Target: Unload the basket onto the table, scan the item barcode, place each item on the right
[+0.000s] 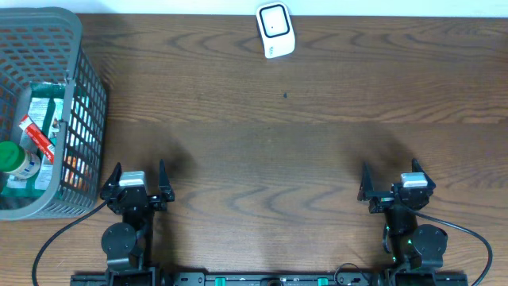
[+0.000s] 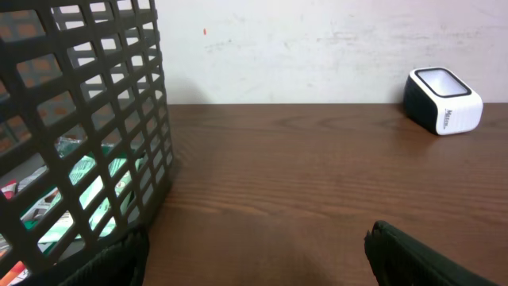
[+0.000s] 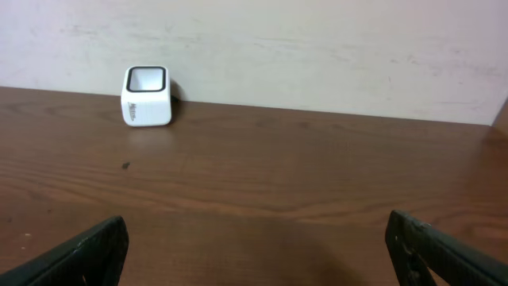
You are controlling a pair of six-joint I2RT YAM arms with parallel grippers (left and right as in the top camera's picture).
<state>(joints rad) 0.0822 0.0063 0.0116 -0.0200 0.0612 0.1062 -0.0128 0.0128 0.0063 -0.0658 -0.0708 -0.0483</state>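
A white scanner with a black window (image 1: pixel 275 29) stands at the table's far edge, also visible as the scanner (image 2: pixel 443 101) and the scanner (image 3: pixel 146 96) in the wrist views. Packaged items (image 1: pixel 36 127) lie inside a grey mesh basket (image 1: pixel 79 48) at the far left, with a green-capped bottle (image 1: pixel 11 156) among them; no barcode is readable. My left gripper (image 1: pixel 139 176) rests open near the front edge, just right of the basket (image 2: pixel 87 119). My right gripper (image 1: pixel 390 176) rests open at the front right. Both hold nothing.
The wooden table (image 1: pixel 262 151) stretches between the grippers and the scanner. A pale wall (image 3: pixel 317 48) rises behind the table's far edge. Black cables (image 1: pixel 63 234) curve from the grippers toward the front.
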